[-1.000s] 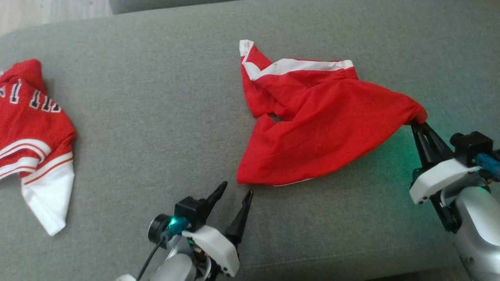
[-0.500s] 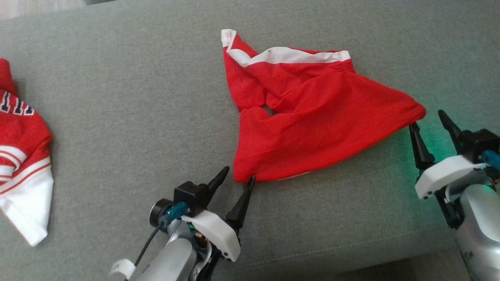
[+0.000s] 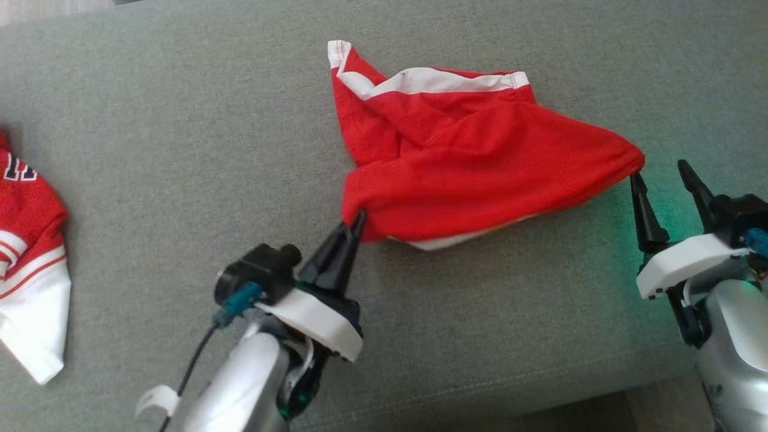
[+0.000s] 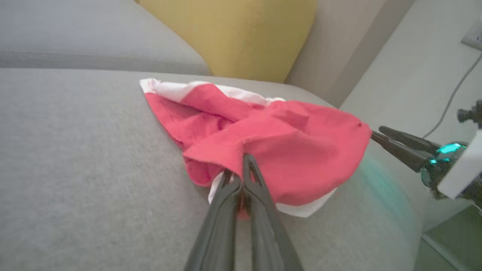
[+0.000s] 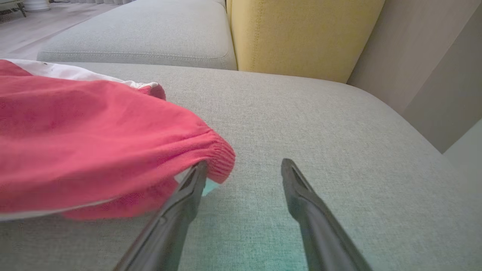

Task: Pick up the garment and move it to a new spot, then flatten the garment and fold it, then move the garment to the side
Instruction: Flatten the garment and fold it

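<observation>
the left claw (image 3: 358, 222) is clamped on the near-left corner of the garment (image 3: 480, 174), its two dark fingers pressed together with a fold of red cloth between the tips, plain in the left wrist view; the right claw (image 3: 659, 171) stands apart and holds nothing, its left-hand finger at the garment's ribbed right corner, touching it or just beneath, i cannot tell which, the other finger over bare sofa cushion (image 3: 180, 120); the garment lies bunched between the two claws on the right half of the cushion, drawn out left to right, with a white band (image 3: 444, 81) along its far edge and a sliver of white showing under the near edge; it looks like smooth, closely knitted cloth, soft and limp, so i judge it will sag and fold on itself once lifted, and should slide easily over the cushion's weave; nothing about it is fragile, but a small pinch could slip out under a pull; the best holds are likely the thicker sewn parts, the ribbed corner by the right claw and the corner in the left claw, well apart so the cloth hangs open; farther out, a red and white jersey (image 3: 27, 252) lies well apart at the left edge, and a yellow cushion (image 4: 233, 34) stands at the far side.
</observation>
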You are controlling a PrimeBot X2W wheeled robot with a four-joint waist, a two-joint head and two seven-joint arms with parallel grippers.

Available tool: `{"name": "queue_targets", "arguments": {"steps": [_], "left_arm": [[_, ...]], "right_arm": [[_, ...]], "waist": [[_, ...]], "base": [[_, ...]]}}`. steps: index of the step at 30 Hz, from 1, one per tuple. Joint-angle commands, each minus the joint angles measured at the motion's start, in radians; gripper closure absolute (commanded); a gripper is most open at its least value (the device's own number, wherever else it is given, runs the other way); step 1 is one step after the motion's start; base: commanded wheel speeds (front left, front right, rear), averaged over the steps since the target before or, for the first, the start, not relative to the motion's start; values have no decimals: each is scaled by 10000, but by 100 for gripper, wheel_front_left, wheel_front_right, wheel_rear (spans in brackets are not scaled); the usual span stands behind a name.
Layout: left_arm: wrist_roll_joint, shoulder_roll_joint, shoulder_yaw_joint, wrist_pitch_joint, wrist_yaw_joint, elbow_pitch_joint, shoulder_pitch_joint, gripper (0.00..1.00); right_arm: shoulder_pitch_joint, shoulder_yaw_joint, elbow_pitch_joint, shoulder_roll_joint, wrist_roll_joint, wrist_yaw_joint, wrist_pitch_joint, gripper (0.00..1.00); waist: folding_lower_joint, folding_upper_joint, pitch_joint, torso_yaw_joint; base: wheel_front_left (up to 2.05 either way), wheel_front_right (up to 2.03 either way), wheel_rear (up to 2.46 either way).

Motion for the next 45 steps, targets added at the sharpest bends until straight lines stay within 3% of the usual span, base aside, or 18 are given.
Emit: {"name": "queue_targets", "arguments": {"steps": [1,6,15,22,23,24,25,33,45], "left_arm": [[112,30,537,-59,98,-488,-255,100],[291,30,1170,-59,336,-385,-446,100],[833,30,2182,-59,871,1234,-1702,100],[1178,30,2634,-59,1016,2547,-2585,100],[1187,30,2680,-59,1044,2671,-2715,95],[1259,30,2732,-59,1130,2951,-2916,44],[1230,30,2780,-59,1163,3033,-2988,0],[937,30,3286,-59,1389,1948,-2291,0],[843,29,3099,-59,1536,299,795,0]], "right_arm": [[177,68,-278,-105,-91,71,-109,0],[204,194,-308,-14,-110,71,-109,0],[71,1041,-680,125,354,71,-109,0],[221,1645,-1131,284,868,71,-109,0],[279,1729,-1202,293,956,71,-109,0],[415,1867,-1315,295,1085,71,-109,0],[485,1923,-1345,302,1143,71,-109,0],[920,2031,-1599,469,1331,71,-109,0],[1370,2400,-1993,475,1742,71,-109,0]], "waist": [[0,0,-18,42],[0,0,-7,84],[0,0,344,-354],[0,0,505,-657],[0,0,518,-685],[0,0,515,-733],[0,0,504,-755],[0,0,117,-741],[0,0,-486,-131]], "base": [[0,0,0],[0,0,0],[0,0,0],[0,0,0],[0,0,0],[0,0,0],[0,0,0],[0,0,0],[0,0,0]]}}
